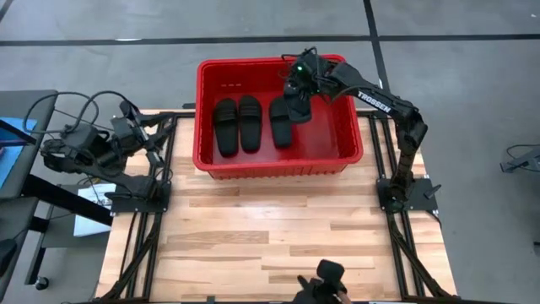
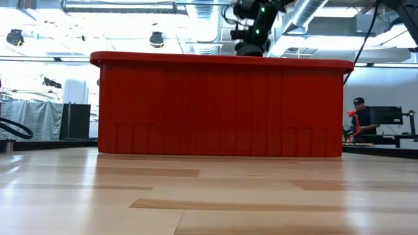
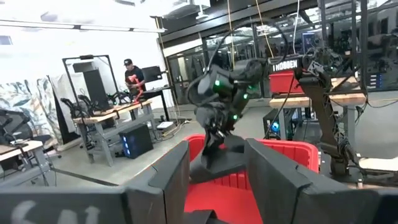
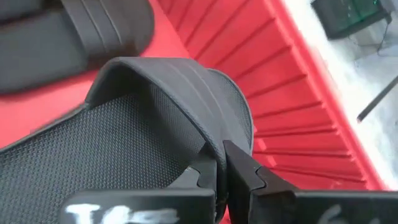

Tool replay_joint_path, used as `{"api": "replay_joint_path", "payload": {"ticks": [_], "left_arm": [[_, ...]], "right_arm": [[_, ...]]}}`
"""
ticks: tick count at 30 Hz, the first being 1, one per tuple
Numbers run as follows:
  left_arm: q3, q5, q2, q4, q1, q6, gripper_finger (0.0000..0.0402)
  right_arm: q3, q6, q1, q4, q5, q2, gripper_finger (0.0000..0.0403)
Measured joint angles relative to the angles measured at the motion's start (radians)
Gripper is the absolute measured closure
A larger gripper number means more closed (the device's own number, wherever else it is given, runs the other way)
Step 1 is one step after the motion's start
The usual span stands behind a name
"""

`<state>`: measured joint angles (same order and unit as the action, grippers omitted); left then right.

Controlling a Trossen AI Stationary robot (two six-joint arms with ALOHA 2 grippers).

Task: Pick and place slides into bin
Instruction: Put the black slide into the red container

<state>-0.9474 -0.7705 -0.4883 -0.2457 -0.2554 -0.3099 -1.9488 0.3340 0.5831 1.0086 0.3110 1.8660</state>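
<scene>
The red bin [image 1: 207, 118] stands at the table's far middle. Three black slides [image 1: 250, 123] lie side by side on its floor, soles down. My right gripper [image 1: 297, 95] is over the bin's far right part, shut on the fourth slide [image 1: 300, 108]. That slide also shows in the left wrist view [image 3: 219, 163] and in the right wrist view [image 4: 106, 155]. In the low view the gripper [image 2: 251, 44] shows above the bin's rim [image 2: 222, 60], and the slides are hidden behind its wall. My left gripper [image 3: 217, 186] is open and empty, waiting at the table's left edge [image 1: 145, 133]. My right gripper pinches the slide's strap band [image 4: 219, 138] near one side of the sole, one finger on the footbed side and one outside. The fingers come from above, pointing down. The slide hangs tilted below them, lifted clear above the bin's floor.
The bin's right part [image 1: 333, 127] beside the third slide shows bare red floor. The wooden table [image 1: 278, 228] spreads in front of the bin. A person [image 2: 359, 114] stands in the room beyond the table.
</scene>
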Motion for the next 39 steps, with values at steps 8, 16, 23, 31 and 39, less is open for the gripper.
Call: {"api": "replay_joint_path", "payload": {"ticks": [8,16,23,31,39], "left_arm": [[0.000,-0.005,0.026,-0.001,0.000,0.000,0.0255],[0.000,-0.005,0.027,-0.003,0.000,0.000,0.0255],[0.000,-0.005,0.027,-0.003,0.000,0.006,0.0255],[0.000,-0.005,0.027,-0.002,0.000,0.016,0.0255],[0.000,-0.005,0.027,-0.001,0.000,0.018,0.0255]], "right_arm": [[0.123,0.015,0.058,-0.083,0.001,0.000,0.0403],[0.238,0.067,0.102,-0.211,0.003,0.000,0.0403],[0.333,0.085,0.127,-0.327,0.004,-0.002,0.0403],[0.431,0.094,0.133,-0.421,0.004,-0.004,0.0403],[0.506,0.109,0.133,-0.483,0.003,-0.004,0.0403]]}}
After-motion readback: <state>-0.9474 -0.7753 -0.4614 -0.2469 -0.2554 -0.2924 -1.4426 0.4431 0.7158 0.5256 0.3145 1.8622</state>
